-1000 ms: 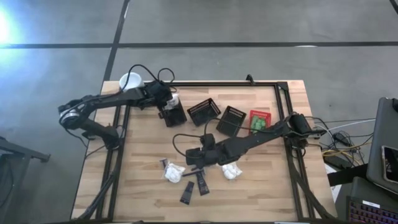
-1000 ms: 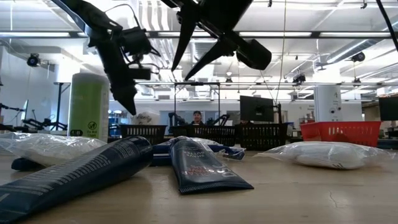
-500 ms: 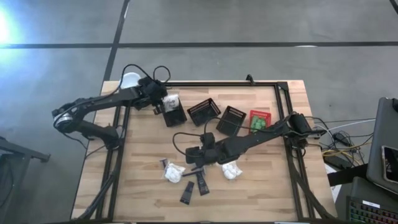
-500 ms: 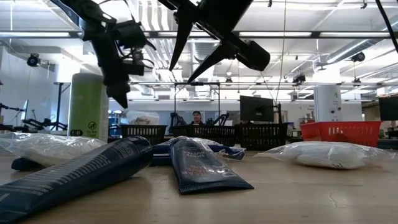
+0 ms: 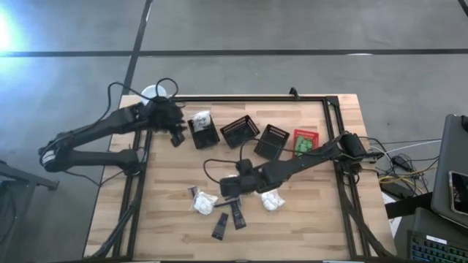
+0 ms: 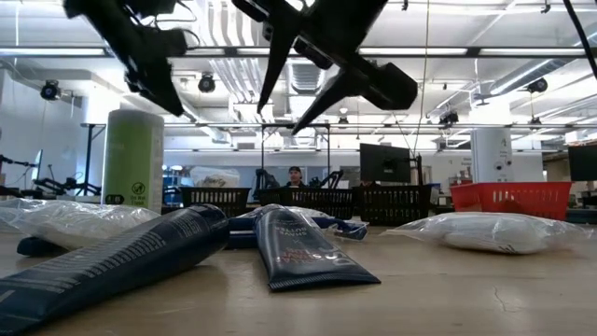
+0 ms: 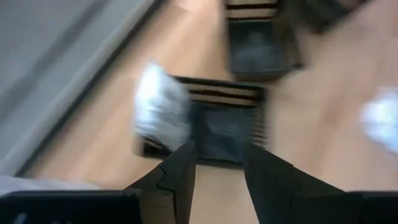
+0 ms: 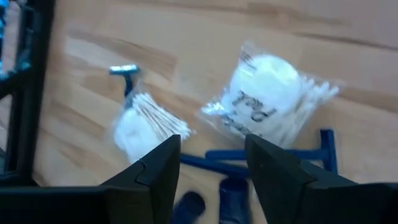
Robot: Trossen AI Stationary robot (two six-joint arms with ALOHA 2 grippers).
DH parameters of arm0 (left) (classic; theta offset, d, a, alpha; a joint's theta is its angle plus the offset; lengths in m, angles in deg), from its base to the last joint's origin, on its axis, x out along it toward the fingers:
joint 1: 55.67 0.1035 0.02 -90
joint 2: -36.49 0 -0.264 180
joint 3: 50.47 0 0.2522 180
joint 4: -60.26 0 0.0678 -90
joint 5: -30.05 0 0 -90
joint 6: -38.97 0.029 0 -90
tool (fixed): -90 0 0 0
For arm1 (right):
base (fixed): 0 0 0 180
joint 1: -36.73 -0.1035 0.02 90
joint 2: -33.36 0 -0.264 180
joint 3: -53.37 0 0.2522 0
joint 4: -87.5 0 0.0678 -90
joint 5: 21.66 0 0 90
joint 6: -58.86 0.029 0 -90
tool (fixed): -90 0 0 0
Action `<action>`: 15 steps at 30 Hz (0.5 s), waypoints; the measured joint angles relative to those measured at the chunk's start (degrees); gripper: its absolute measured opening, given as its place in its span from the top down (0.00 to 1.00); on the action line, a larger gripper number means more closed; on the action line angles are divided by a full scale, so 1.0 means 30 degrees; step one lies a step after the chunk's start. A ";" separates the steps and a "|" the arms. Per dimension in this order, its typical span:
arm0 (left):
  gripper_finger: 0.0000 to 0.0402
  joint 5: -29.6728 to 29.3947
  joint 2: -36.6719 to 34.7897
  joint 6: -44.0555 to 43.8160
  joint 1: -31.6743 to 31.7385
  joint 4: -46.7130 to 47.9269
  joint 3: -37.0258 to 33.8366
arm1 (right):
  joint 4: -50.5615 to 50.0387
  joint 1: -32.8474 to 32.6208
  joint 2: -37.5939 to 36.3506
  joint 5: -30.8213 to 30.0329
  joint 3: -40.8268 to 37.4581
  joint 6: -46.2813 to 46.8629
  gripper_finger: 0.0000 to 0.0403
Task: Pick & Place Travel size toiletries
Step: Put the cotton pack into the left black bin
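Note:
White packets of cotton swabs (image 8: 267, 93) (image 8: 140, 124), blue razors (image 8: 323, 149) and dark tubes (image 5: 238, 213) (image 6: 298, 247) lie flat on the table's near middle. My right gripper (image 8: 211, 146) (image 5: 228, 188) hangs open just above them, touching none. Another white packet (image 5: 199, 120) (image 7: 158, 109) lies in the leftmost black basket (image 5: 205, 134). My left gripper (image 5: 174, 134) (image 7: 217, 152) is open in the air to that basket's left, clear of it.
Two more black slotted baskets (image 5: 240, 131) (image 5: 271, 141) and a red one (image 5: 306, 142) stand in a row across the far half. The tall pale-green canister (image 6: 133, 159) stands at the far left corner. A black frame (image 5: 139, 157) borders the table.
My left gripper has drawn back from above the leftmost black basket toward the table's left edge and has risen. The white packet stays in that basket. My right gripper has held its place over the toiletries.

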 joint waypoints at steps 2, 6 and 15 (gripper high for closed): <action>0.66 0.1213 -0.0424 -0.1185 -0.0370 0.0849 0.0000 | -0.0122 -0.0007 0.0000 0.0247 -0.0470 0.0320 0.55; 0.66 0.3450 -0.0663 -0.3009 -0.1448 0.1997 0.0000 | -0.0465 0.0248 0.0000 0.0898 -0.1942 0.0970 0.53; 0.66 0.3909 0.1297 -0.5608 -0.6528 -0.0502 -0.1487 | 0.3544 0.1448 0.0007 0.2470 -0.4815 -0.0562 0.52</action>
